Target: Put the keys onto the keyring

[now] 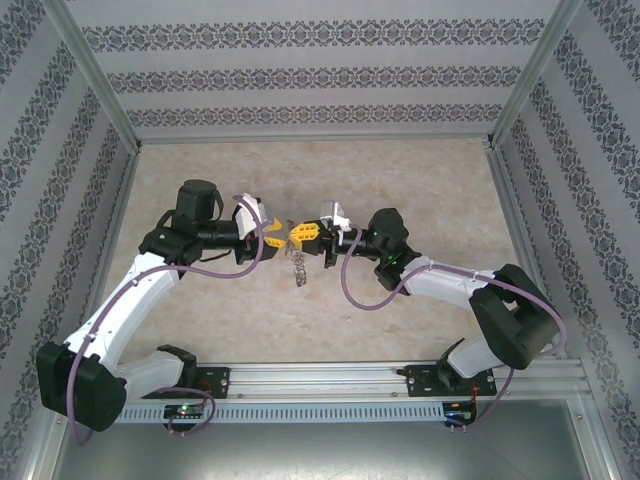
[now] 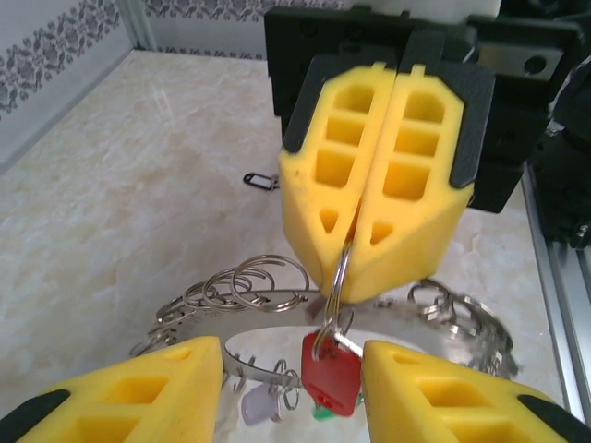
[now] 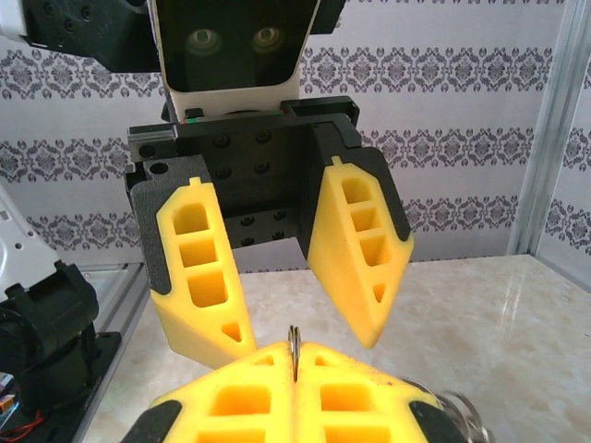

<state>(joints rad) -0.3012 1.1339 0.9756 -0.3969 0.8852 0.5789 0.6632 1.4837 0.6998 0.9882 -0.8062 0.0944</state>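
A: Jaws, right gripper [image 2: 351, 275]?
B: Closed pad to pad, pinching 1 thin wire loop [image 2: 334, 300] of the keyring [image 2: 277, 297]; in its own wrist view the loop's edge stands up out of the seam.
A: Left gripper [image 3: 305, 337]?
B: Open; its 2 yellow fingers [image 3: 199, 277] are spread apart and clamp nothing; it faces the right gripper nose to nose over the middle of the table [image 1: 420, 180].
A: Keyring position?
B: Hangs below the right gripper's pinch, tilted, its fringe of loops fanned to either side; whether its lower rim touches the table, cannot tell.
A: Keys?
B: 1 red key [image 2: 330, 377] hangs at the pinched loop's lower end, in the gap between the left fingers; contact with either not visible; blade hidden.
A: Else?
B: 1 small dark clip [image 2: 261, 180] lies on the table beyond.
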